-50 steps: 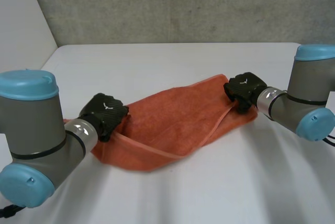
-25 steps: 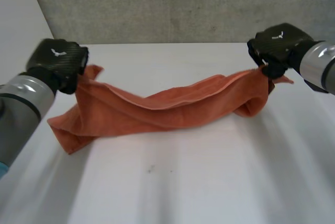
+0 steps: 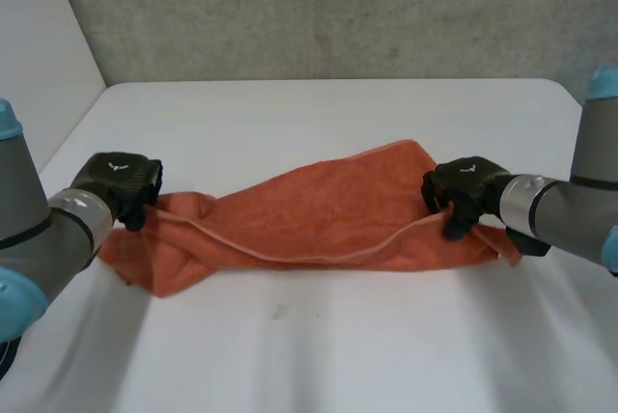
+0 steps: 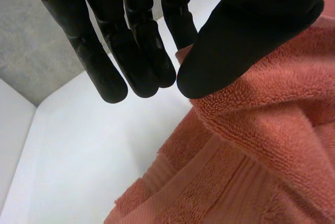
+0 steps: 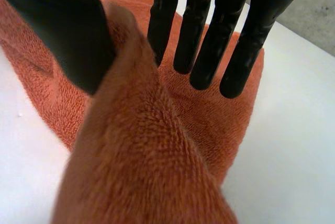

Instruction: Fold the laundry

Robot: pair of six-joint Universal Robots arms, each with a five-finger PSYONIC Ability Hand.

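An orange towel (image 3: pixel 319 215) lies stretched in a long, rumpled band across the white table (image 3: pixel 338 355). My left hand (image 3: pixel 121 181) is at its left end. In the left wrist view the thumb (image 4: pixel 246 30) and straight fingers (image 4: pixel 141 62) pinch a raised corner of the towel (image 4: pixel 261 156). My right hand (image 3: pixel 463 191) rests at the towel's right end, near its back corner. In the right wrist view a ridge of towel (image 5: pixel 146 156) runs up between the thumb (image 5: pixel 57 20) and the straight fingers (image 5: pixel 204 41).
A grey wall (image 3: pixel 338 8) stands behind the table's far edge, and a white wall (image 3: pixel 39 56) runs along its left side. Bare table lies in front of the towel and behind it.
Both hands lifted the bunched towel, pulled it out long in the air, then brought it down. It now lies stretched on the table, with the hands low at its ends.
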